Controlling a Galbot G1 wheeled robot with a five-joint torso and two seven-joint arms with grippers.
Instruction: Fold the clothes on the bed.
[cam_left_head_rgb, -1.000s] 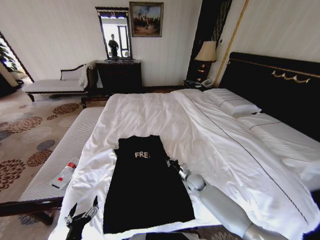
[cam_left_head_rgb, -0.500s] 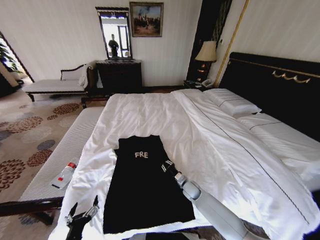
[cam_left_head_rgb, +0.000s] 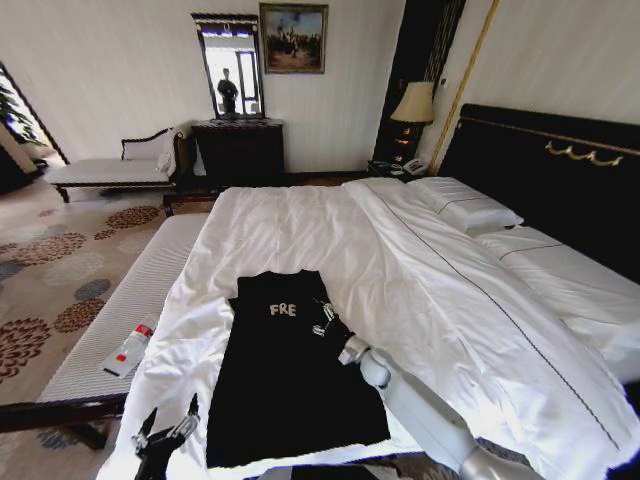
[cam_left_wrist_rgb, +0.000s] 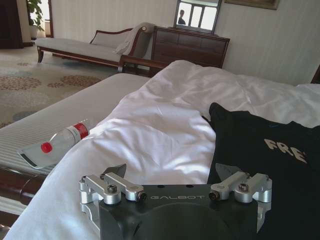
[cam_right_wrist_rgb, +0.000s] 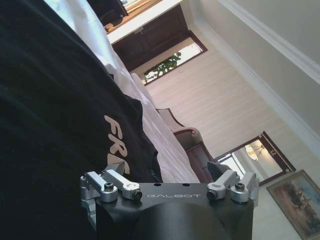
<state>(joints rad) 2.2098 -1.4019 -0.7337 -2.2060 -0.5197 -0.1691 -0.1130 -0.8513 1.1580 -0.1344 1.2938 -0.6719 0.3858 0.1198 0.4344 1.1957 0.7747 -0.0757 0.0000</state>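
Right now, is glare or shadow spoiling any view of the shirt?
Head view: T-shirt evenly lit, lettering readable, room lines bowed at the edges. Left wrist view: sunlight brightens the duvet, folds shadowed. Right wrist view: shirt dark, picture steeply tilted.

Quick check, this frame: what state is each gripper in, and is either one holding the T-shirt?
Left gripper: open, empty, low at the bed's near edge beside the T-shirt.
Right gripper: open, holding nothing, over the shirt's chest by the lettering.
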